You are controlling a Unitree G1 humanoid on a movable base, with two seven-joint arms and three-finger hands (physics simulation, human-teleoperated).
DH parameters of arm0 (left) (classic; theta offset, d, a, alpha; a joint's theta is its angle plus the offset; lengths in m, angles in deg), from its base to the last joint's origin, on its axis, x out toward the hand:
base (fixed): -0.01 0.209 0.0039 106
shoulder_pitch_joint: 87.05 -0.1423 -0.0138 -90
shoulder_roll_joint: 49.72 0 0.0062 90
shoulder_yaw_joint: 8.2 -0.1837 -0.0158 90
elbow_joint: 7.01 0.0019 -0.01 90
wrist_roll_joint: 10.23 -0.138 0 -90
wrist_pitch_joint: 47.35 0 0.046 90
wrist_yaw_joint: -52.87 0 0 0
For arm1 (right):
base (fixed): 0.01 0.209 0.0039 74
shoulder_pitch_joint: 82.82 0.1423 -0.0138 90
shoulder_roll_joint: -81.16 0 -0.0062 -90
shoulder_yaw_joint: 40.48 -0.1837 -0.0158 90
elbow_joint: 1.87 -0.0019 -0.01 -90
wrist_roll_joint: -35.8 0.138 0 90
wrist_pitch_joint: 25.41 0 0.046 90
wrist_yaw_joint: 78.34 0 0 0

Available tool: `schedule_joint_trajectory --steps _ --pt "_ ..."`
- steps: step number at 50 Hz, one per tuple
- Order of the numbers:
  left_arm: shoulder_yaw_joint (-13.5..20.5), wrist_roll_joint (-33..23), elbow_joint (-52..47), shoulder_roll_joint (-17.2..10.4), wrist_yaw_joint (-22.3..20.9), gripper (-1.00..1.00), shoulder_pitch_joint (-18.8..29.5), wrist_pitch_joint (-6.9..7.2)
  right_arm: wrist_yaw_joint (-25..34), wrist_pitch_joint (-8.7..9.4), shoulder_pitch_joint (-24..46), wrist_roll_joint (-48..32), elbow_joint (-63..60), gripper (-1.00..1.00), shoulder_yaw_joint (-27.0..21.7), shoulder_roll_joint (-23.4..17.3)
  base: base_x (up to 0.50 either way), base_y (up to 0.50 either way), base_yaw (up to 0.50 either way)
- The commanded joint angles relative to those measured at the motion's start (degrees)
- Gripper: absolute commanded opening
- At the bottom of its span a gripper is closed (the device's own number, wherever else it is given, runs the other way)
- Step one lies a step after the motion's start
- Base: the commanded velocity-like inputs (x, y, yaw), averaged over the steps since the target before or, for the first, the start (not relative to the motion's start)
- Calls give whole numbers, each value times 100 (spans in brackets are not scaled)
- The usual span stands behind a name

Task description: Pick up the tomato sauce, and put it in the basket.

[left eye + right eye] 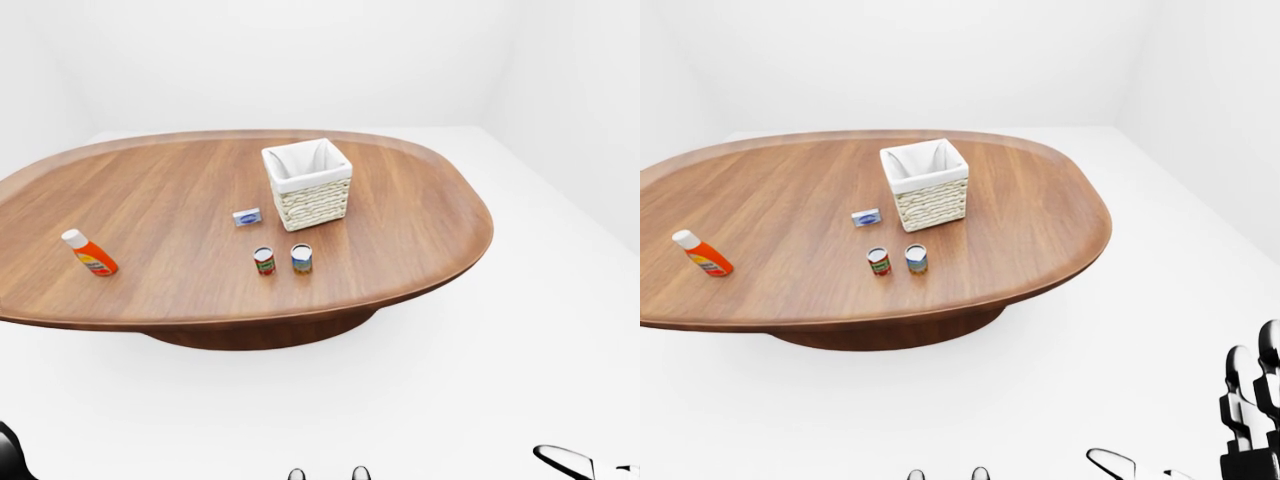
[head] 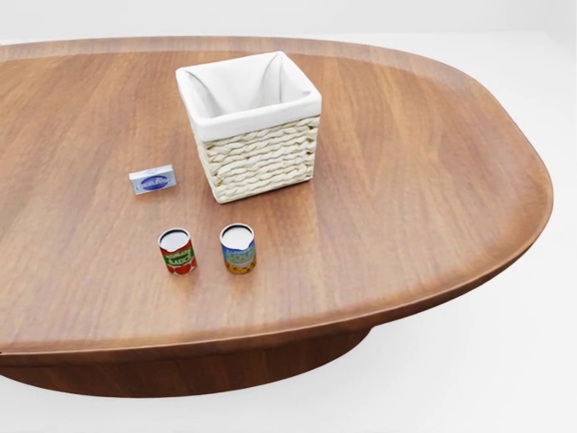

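The tomato sauce [image 2: 177, 251] is a small can with a red label, upright on the wooden table [image 2: 424, 180], below and left of the basket in the head view. The basket [image 2: 251, 122] is woven, white-lined and empty. My right hand [image 1: 1252, 385] shows at the bottom right of the right-eye view, fingers spread, holding nothing, far from the table. Only a dark edge of my left hand [image 1: 8, 452] shows at the bottom left of the left-eye view; its fingers are hidden.
A second can [image 2: 238, 248] with a blue and yellow label stands just right of the tomato sauce. A small blue-and-white box [image 2: 152, 180] lies left of the basket. An orange bottle [image 1: 90, 253] lies at the table's left. White floor surrounds the table.
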Motion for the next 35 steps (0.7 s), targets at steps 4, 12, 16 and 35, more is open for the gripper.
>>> schedule_joint_trajectory --steps 4,12,16,35 --pt "-37 -38 8 17 0 100 7 0 51 0 127 -17 -1 100 9 40 41 0 0" --pt "-30 -25 6 8 0 100 13 0 45 0 131 -33 -1 100 21 41 41 0 0" --pt "-28 -16 8 -4 0 100 24 0 -3 0 121 -44 -1 100 16 -2 41 0 0" --pt "-52 -64 6 44 0 100 -5 0 91 0 139 -56 -1 100 55 91 40 0 0"
